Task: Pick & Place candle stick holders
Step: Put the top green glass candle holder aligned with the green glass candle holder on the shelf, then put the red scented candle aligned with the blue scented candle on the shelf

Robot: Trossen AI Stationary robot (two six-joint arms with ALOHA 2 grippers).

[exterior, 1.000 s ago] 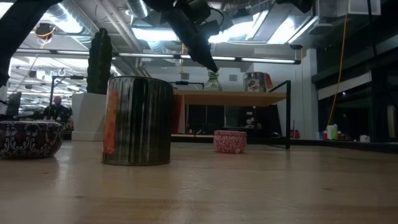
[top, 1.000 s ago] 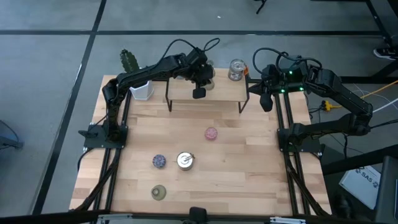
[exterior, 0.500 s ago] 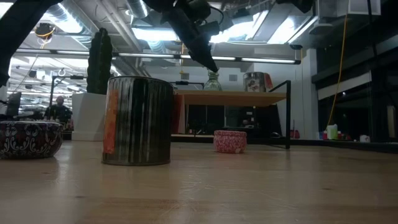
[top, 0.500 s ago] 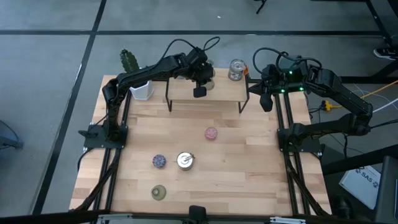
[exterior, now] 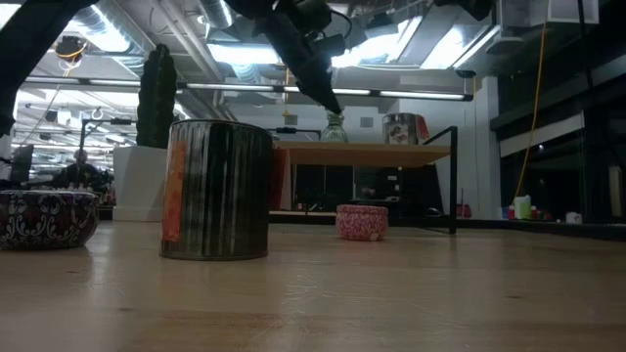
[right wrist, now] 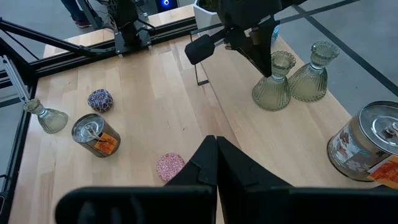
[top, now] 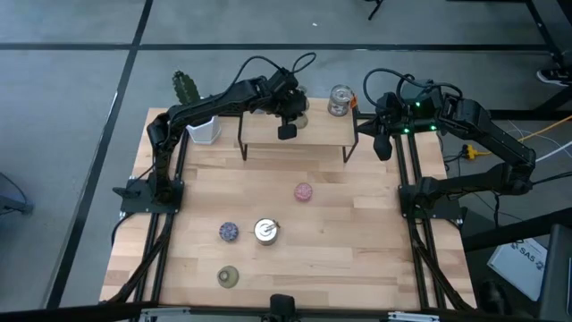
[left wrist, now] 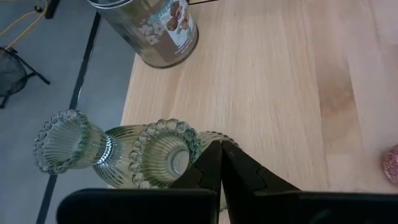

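Note:
Two olive-green flared holders point(left wrist: 165, 149) point(left wrist: 62, 140) and a silvery cup point(top: 340, 100) stand on the raised wooden shelf point(top: 295, 136) at the far side. My left gripper point(left wrist: 221, 148) is shut, with its fingertips just beside the nearer green holder's beaded rim. It also shows in the right wrist view point(right wrist: 264, 68). On the table stand a pink round holder point(top: 304, 191), a dark speckled one point(top: 229, 232), a silvery cup point(top: 265, 231) and a third green holder point(top: 228, 276). My right gripper point(right wrist: 214, 144) is shut and empty at the shelf's right end. My left gripper comes at the nearer green holder slanting down from above, its shut fingertips point(left wrist: 217, 155) next to the rim point(left wrist: 186, 140) and over the flared base. I cannot tell whether they touch it. The holder stands upright on the shelf.
A white pot with a green cactus point(top: 198, 125) stands at the far left corner, beside the shelf's black legs point(top: 243, 143). Open tabletop lies between the shelf and the holders near the front. Black frame rails run along both side edges.

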